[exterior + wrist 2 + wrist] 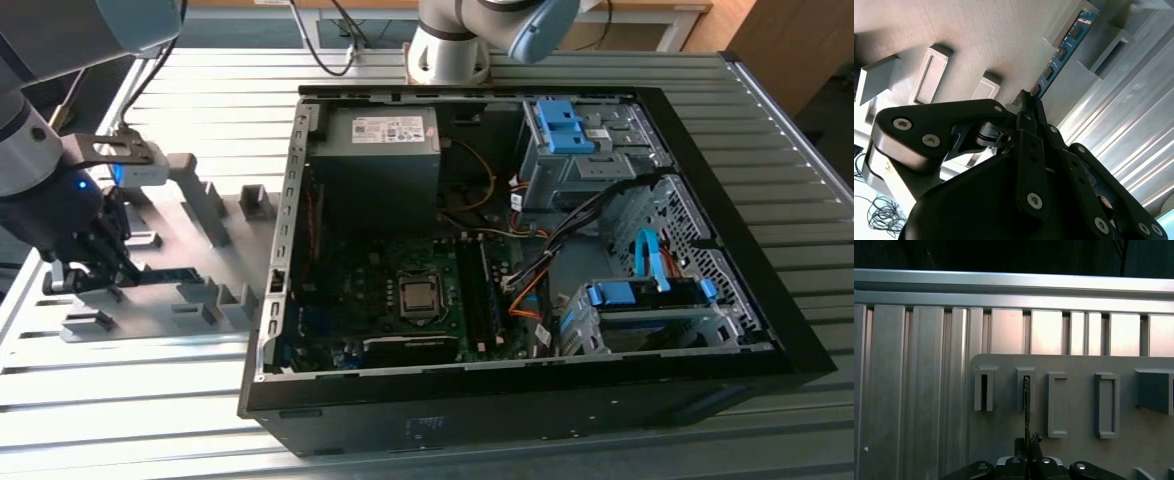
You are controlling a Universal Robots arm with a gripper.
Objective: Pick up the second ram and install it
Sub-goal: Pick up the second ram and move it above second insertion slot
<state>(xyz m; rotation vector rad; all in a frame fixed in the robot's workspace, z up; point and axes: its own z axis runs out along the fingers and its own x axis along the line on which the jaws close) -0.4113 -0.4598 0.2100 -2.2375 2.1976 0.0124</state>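
At the exterior view's left, the gripper (78, 280) stands low over the grey holder plate (167, 235), beside the open computer case (534, 420). Its jaws are closed on one end of the second ram (1064, 47), which sits edge-on between the fingertips (1019, 443). The rest of the stick runs straight out from them, its far end seated in a holder block (1020, 390).

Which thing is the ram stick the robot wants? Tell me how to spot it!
Find the big black computer case, then the grey plate on the exterior view's left of it. Standing on edge in a slot there, pinched by the tool, is the second ram: a long, thin, blue-green board with dark chips, unlike the plain grey blocks around it.
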